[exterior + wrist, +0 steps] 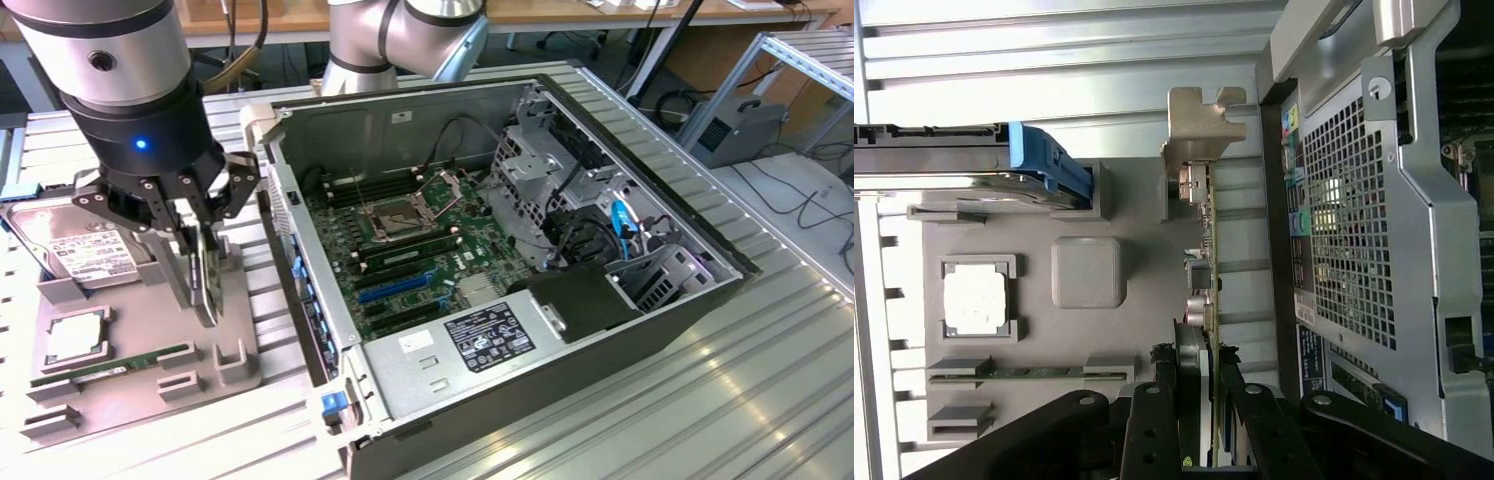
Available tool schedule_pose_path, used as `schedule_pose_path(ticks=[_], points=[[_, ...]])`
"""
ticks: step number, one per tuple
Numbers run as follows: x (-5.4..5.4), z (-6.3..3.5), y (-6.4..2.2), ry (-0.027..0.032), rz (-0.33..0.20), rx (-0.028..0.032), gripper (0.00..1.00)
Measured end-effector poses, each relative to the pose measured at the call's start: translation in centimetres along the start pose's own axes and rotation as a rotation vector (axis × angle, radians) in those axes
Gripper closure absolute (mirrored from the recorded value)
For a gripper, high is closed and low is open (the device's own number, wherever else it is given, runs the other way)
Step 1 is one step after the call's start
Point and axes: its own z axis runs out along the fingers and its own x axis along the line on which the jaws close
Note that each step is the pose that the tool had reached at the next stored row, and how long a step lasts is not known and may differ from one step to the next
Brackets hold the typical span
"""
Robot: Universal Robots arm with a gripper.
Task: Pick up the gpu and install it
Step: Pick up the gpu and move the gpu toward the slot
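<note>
End effector point(187, 225): fingers clamped on the gpu's upper edge, at the exterior view's left.
Gpu point(203, 282): upright on edge, at the gray tray point(140, 310).
Room: narrow table point(694, 400) strip between the tray edge and the case point(400, 120) wall.

The gpu point(203, 275) is dark with a silver bracket point(1199, 125). The gripper point(194, 235) is black, the arm point(114, 60) silver and black with a blue light point(138, 145). The tray point(134, 320) is grey, the motherboard point(427, 250) green, the table point(747, 400) ribbed silver.
</note>
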Motion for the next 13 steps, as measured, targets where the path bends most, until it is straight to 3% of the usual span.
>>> schedule_pose_path(ticks=[5,8,13], points=[[0.0,-0.20,0.01,0.0000,0.000,0.0000,0.73],[0.0,-1.10,0.06,0.0000,0.000,0.0000,0.73],[0.0,-1.51,0.08,0.0001,0.000,0.0001,0.73]])
